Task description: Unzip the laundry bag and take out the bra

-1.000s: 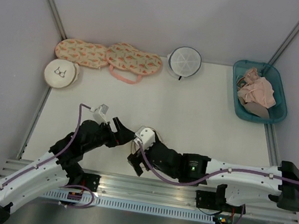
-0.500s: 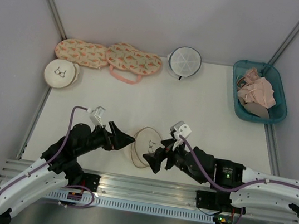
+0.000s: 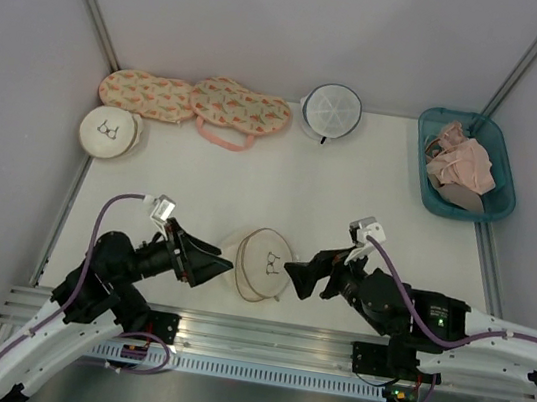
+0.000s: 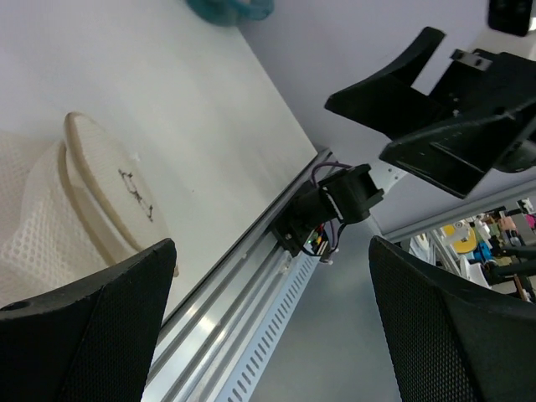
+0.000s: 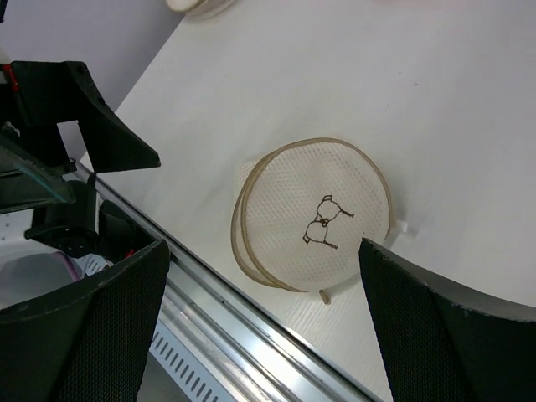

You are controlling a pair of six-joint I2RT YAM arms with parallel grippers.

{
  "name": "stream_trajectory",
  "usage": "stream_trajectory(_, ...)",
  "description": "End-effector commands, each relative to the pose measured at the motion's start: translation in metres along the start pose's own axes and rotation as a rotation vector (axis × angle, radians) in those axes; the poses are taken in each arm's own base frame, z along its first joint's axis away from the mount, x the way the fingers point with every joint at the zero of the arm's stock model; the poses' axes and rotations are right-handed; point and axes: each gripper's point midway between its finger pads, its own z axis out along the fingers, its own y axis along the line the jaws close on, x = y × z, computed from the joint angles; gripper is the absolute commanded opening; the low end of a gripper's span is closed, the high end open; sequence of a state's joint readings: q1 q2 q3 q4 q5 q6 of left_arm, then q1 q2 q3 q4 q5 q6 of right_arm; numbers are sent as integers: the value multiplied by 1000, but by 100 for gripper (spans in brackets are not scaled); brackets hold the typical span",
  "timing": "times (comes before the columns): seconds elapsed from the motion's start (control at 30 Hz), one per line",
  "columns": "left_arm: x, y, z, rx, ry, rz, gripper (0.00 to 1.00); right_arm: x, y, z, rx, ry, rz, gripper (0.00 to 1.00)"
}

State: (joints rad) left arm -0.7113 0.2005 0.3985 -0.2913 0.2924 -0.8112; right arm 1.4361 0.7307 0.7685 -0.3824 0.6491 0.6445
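White tabletop [image 3: 349, 203] fills my top feed, boxed in by pale walls on three sides, with a metal rail [image 3: 258, 336] along the near edge. Both arms have backed off since half a second ago. The left arm [image 3: 83, 295] has slid toward its base and the right arm [image 3: 433, 317] has drawn off to the right. The laundry bag [image 3: 261, 264], which they covered a second ago, now lies bare between them.

My left gripper [image 3: 219, 264] hovers well above the table, left of the bag, and my right gripper [image 3: 296, 271] well above it, right of the bag. On the wrist feeds the left fingers [image 4: 84, 327] and right fingers [image 5: 444, 327] stand spread wide, with nothing held.

The bag lies flat, bra sketch up, close to the rail, so room is tight on that side. Behind it a broad bare stretch of table runs to the far row. I cannot tell whether its zipper is shut.

My count:
- two arms
- one teal basket [image 3: 424, 148] in the far right corner, holding the pink bra [image 3: 466, 162] heaped by a tan-grey bra [image 3: 469, 199]
- two peach pouches [image 3: 148, 94] [image 3: 242, 106] at the far left
- one white mesh bag [image 3: 331, 109]
- a second cream bag [image 3: 110, 131] with the same sketch by the left wall
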Motion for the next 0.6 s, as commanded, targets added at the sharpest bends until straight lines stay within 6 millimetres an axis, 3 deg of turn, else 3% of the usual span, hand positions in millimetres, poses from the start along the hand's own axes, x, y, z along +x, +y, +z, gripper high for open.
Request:
stream_trajectory(0.0,-17,-37,-16,127,-40,114,99,-13,-4,-6,15,-49,63,98)
stream_trajectory(0.57,-23,-50,-23,151,-37,128,99,-24,7,-8,-38,-81,82,98)
